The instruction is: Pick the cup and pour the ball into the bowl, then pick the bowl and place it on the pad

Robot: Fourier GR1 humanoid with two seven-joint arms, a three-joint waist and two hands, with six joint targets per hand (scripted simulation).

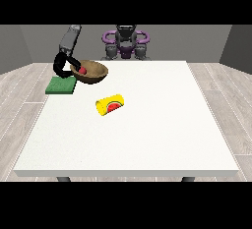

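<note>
- Hand at the view's left (62,65) is mine, fingers curled round the near rim of the bowl (91,72), which I hold lifted and tilted just beside the pad (61,85)
- Ball (82,69) sits inside the bowl; cup (110,104) lies on its side mid-table, well apart
- Risk: with the bowl tilted, the ball could roll out
- Risk: the pad lies near the table (147,139) edge, so an overshoot may set the bowl half off it
- Open room lies toward the view's right; my other hand is not visible
</note>
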